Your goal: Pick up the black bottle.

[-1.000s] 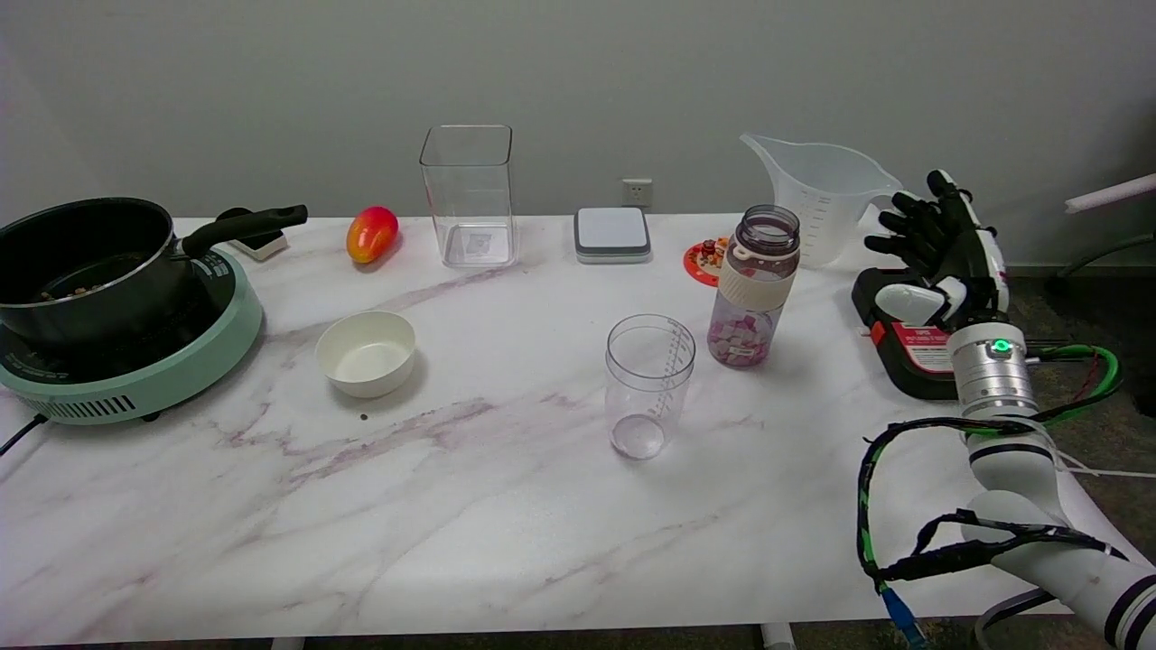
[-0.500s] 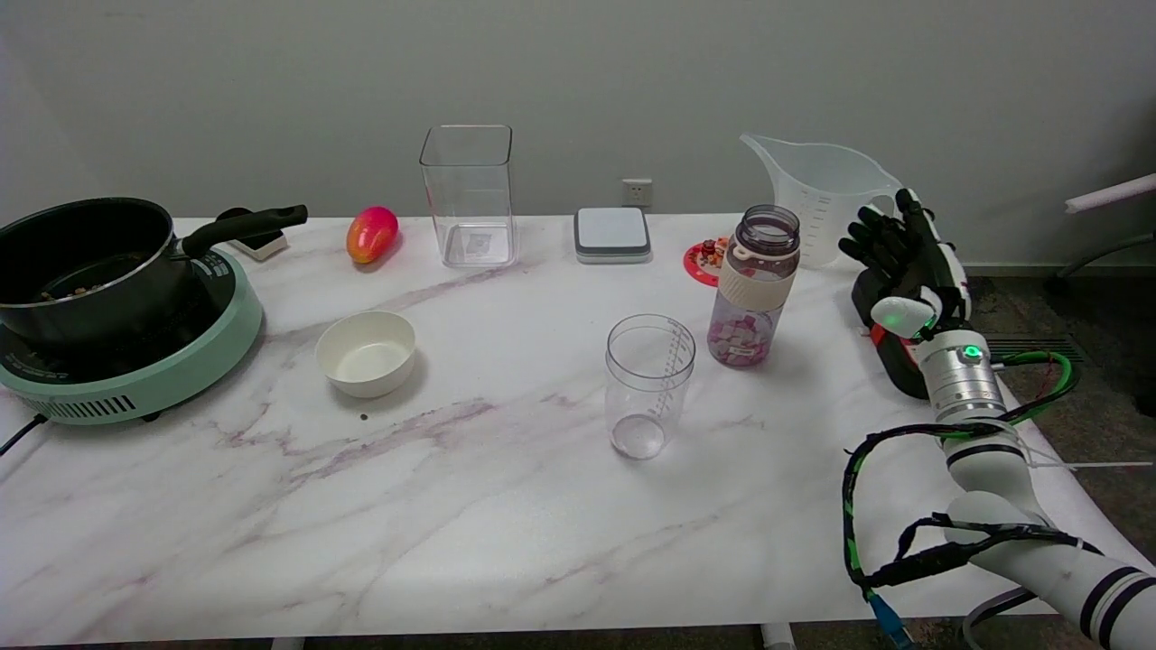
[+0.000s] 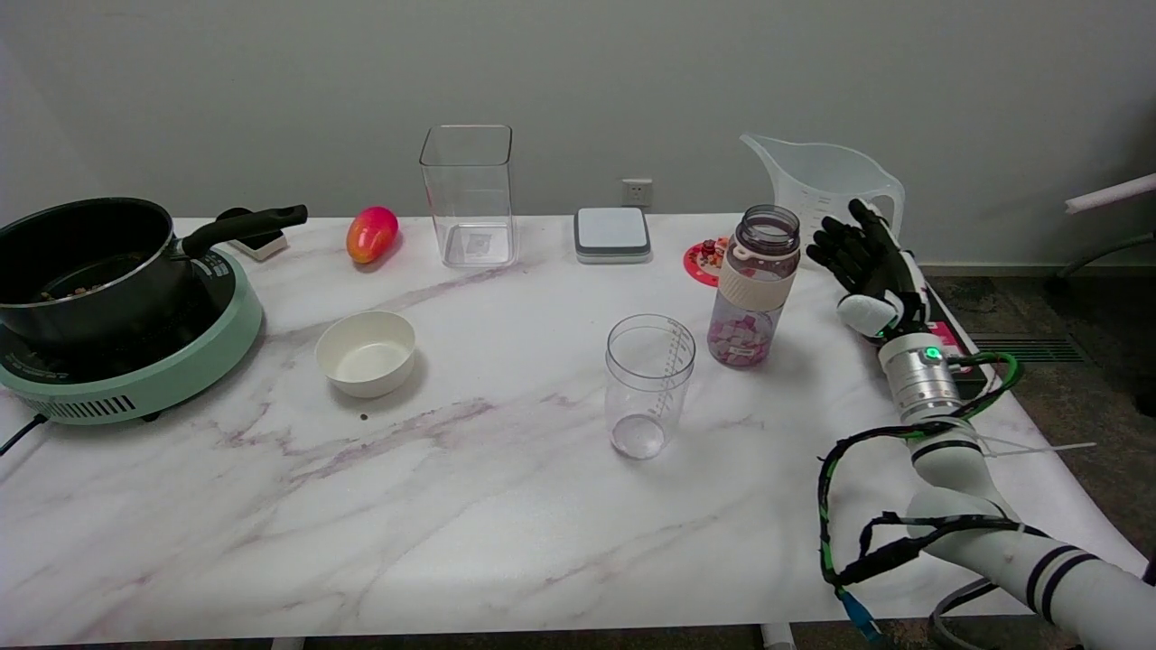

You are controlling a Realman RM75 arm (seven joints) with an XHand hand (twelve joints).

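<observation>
We see a bench (image 3: 470, 506) of glossy, veined marble finish; a clear smooth plastic cup (image 3: 648, 384), square container (image 3: 468, 194) and jug (image 3: 817, 194); a matt white bowl (image 3: 366, 352); a matt black pot (image 3: 86, 262).

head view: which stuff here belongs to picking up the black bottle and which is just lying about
In the job: black bottle; right hand, fingers spread, beside it.
Lying about: pot, white bowl, fruit, clear box, clear cup, measuring jug.
</observation>
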